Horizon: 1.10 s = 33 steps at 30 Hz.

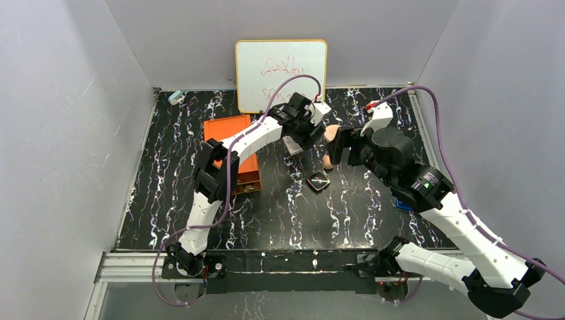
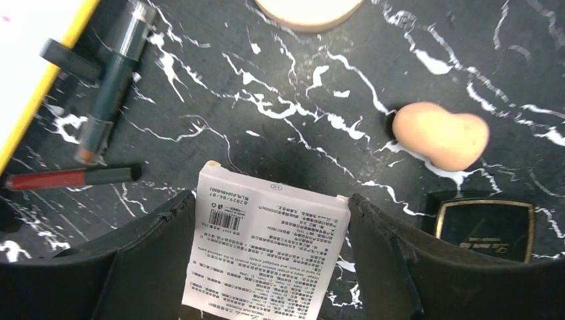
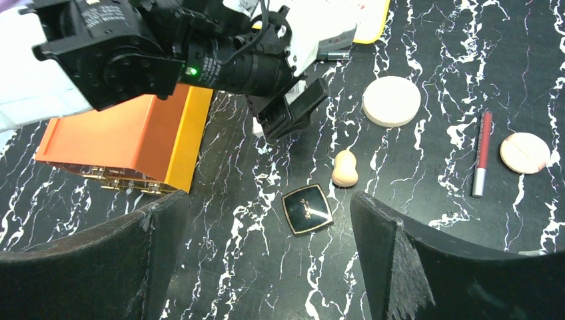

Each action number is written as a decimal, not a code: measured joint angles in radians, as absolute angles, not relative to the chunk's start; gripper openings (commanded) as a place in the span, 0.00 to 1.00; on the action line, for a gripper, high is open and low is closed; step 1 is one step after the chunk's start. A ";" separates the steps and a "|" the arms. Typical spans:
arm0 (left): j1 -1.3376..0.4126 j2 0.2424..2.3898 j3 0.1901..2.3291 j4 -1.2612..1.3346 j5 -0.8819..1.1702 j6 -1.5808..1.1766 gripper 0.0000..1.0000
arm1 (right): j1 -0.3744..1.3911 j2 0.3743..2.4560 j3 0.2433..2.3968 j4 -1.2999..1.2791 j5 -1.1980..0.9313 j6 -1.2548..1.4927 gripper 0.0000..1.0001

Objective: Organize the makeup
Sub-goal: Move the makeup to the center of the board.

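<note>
My left gripper [image 2: 266,213] is shut on a flat white printed box [image 2: 266,247] and holds it above the table, near the orange box in the top view [image 1: 293,145]. A tan egg-shaped sponge [image 2: 440,135] lies to its right, with a black square compact [image 2: 485,227] beside it. A peach disc [image 2: 308,13] lies beyond. A dark stick [image 2: 110,87] and a red pencil [image 2: 70,177] lie at the left. My right gripper [image 3: 266,207] is open and empty above the compact [image 3: 307,209], sponge [image 3: 345,169] and disc [image 3: 391,101].
The orange box with clear drawers [image 1: 233,150] stands left of centre. A whiteboard [image 1: 281,73] leans on the back wall. A second round pad [image 3: 525,152] and a red pencil [image 3: 481,153] lie to the right. A blue object [image 1: 404,205] sits under the right arm.
</note>
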<state>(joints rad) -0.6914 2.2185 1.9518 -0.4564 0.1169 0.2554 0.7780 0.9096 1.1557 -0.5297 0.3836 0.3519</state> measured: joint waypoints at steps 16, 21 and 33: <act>-0.696 2.310 1.873 -0.379 0.108 0.224 0.60 | 0.778 0.933 1.154 -0.530 0.366 0.364 0.98; -0.696 2.310 1.874 -0.374 0.099 0.228 0.98 | 0.778 0.949 1.148 -0.529 0.354 0.364 0.98; -0.696 2.206 1.935 -0.389 0.056 0.243 0.98 | 0.778 0.959 1.148 -0.529 0.339 0.368 0.98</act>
<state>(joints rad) -0.6960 2.2055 1.9350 -0.3893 0.0555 0.2432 0.7780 0.9588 1.1484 -0.5289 0.3393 0.3679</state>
